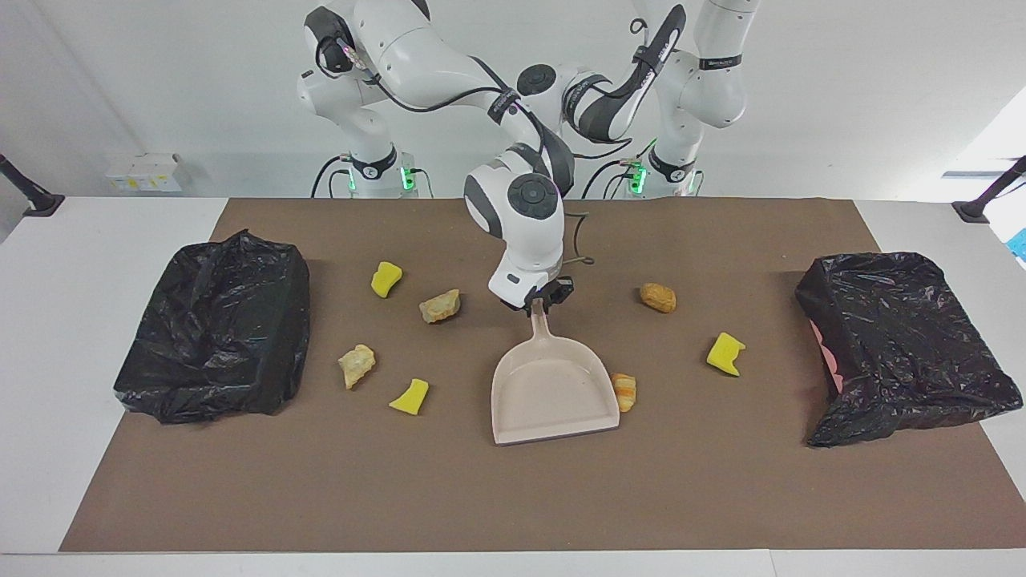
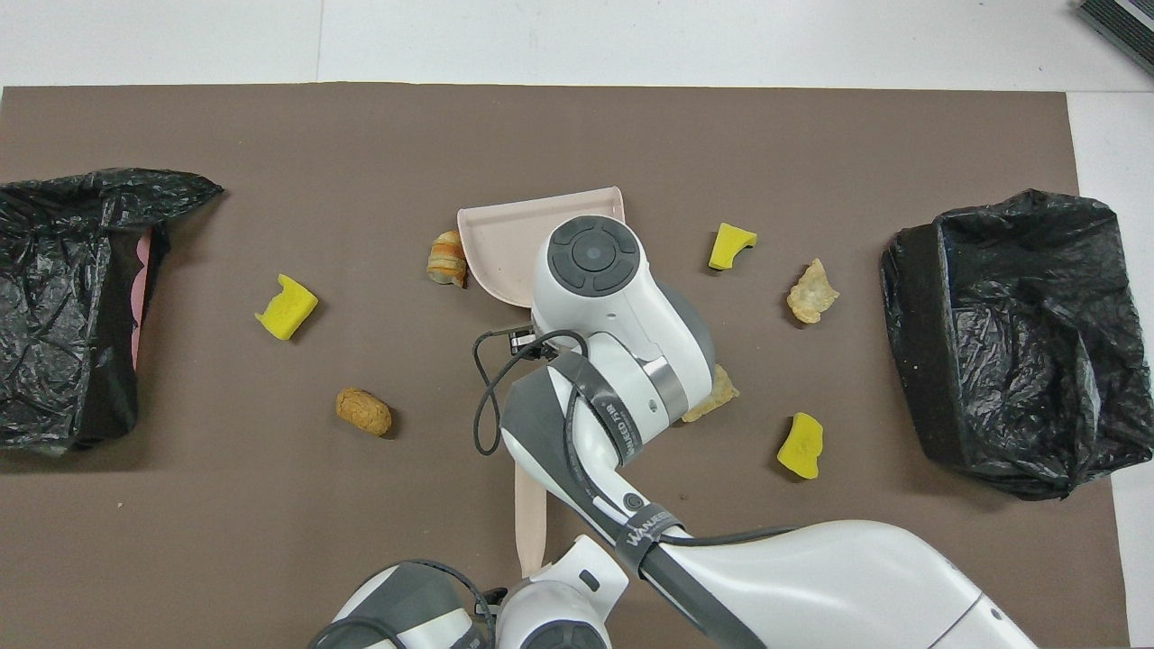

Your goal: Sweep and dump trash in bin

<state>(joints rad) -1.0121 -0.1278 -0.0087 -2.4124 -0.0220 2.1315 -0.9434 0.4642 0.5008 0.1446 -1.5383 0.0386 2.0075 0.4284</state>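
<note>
The beige dustpan lies flat mid-mat, and my right gripper is shut on its handle. An orange-striped chunk of trash touches the pan's side toward the left arm's end. Other trash is scattered about: yellow sponge pieces and tan or brown chunks. In the overhead view a beige brush pokes out from under the arms at the robots' end; my left gripper is hidden there. Black-bagged bins stand at both ends of the mat.
A brown mat covers the table. A loose black cable loops off the right wrist over the mat. The bin at the left arm's end shows a pink inside wall.
</note>
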